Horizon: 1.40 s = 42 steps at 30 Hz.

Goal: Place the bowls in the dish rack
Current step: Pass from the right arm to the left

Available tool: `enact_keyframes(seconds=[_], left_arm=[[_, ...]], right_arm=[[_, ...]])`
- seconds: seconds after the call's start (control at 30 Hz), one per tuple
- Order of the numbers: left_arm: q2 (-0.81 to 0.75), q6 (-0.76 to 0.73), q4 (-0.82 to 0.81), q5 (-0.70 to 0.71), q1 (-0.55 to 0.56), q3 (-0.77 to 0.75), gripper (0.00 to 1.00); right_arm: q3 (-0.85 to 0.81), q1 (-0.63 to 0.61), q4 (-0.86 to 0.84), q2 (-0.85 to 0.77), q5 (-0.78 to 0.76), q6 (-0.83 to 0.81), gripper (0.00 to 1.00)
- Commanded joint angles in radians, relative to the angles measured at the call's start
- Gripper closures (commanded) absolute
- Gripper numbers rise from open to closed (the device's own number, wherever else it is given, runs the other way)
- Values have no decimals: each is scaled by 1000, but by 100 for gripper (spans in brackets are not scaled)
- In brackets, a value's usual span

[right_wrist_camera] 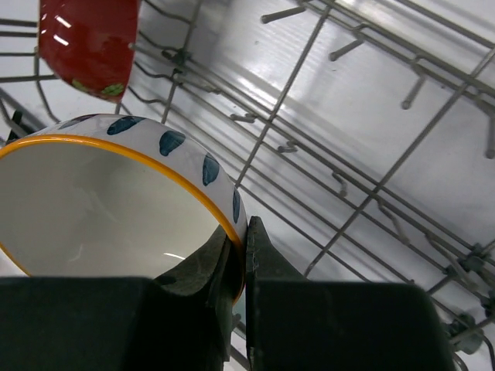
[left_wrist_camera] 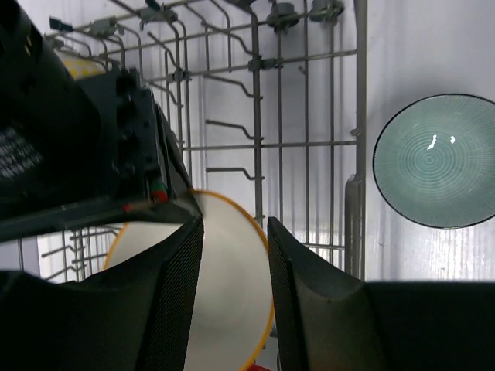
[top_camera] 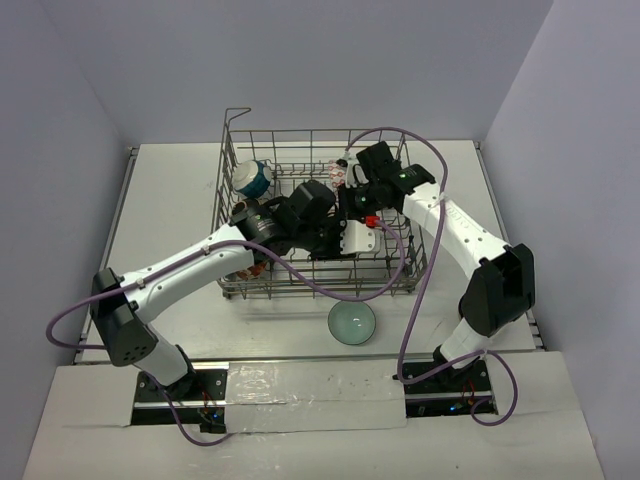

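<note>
When the scene is viewed from above, the dish rack (top_camera: 290, 150) is seen standing in the middle of the tabletop (top_camera: 170, 200). The left arm (top_camera: 190, 265) and the right arm (top_camera: 455, 225) are both reached over its walls into its middle. A blue bowl (top_camera: 252, 178) is lodged inside the rack towards its far left corner. A pale green bowl (top_camera: 352, 322) is seen upright on the tabletop just outside the rack's near wall, apart from the wires.

From the left wrist, the left pincer (left_wrist_camera: 234, 232) is shown inside the rack with its fingers (left_wrist_camera: 182, 294) part way apart. The white inside of an orange-rimmed bowl (left_wrist_camera: 232, 309) is seen through the gap between them. Whether the fingers touch that bowl cannot be told. The pale green bowl is shown beyond the rack's wall, outside it.

From the right wrist, the right pincer (right_wrist_camera: 241, 239) is closed narrowly on the rim of the orange-rimmed bowl, with one finger laid inside the wall and one outside. The bowl's outer wall is marked with blue spots, and the bowl is held over the rack's wire floor and tines. A red bowl (right_wrist_camera: 89, 46) is set inside the rack, just beyond the held bowl.
</note>
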<state>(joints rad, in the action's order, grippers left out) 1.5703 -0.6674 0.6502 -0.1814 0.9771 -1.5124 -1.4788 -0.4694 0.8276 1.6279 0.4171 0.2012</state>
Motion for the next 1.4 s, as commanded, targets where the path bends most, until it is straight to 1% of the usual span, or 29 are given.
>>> enact_keyframes(seconds=[0.0,0.23,0.5,0.7,0.8,0.87,0.9,0.97,1.0,1.07,1.1,1.13,1.33,1.37], left_arm=[[13,-49,14,-107,-3,-74,56],[57,-58,121,-122,-17,-123,58],[40,-43,126,-15,-23,-68,57],[20,-29,100,75,-34,-25,57],[16,-26,85,82,-41,-5,58],[20,-15,85,77,-43,-3,63],[28,-11,92,79,-46,-8,70],[33,-8,92,88,-46,-5,78],[33,-6,82,91,-46,-2,86],[34,3,77,103,-49,1,92],[36,5,71,111,-48,1,97],[34,6,68,118,-51,4,100],[40,34,63,151,-66,-15,100],[39,41,57,158,-66,-17,100]], right_arm=[[-43,-8,-45,-28,77,15,100],[-47,-8,-39,-28,69,12,100],[-49,-8,-31,-34,65,7,100],[-44,-8,-31,-42,61,7,100],[-43,-6,-33,-42,61,6,100],[-43,-6,-33,-40,61,6,100],[-41,-6,-33,-42,57,7,100],[-40,-8,-33,-42,58,7,100],[-40,-6,-33,-42,58,6,100],[-38,-6,-31,-43,55,6,100],[-37,-6,-31,-45,54,6,100],[-35,-6,-30,-48,52,6,100],[-29,-6,-30,-51,45,4,100],[-28,-6,-30,-51,42,4,99]])
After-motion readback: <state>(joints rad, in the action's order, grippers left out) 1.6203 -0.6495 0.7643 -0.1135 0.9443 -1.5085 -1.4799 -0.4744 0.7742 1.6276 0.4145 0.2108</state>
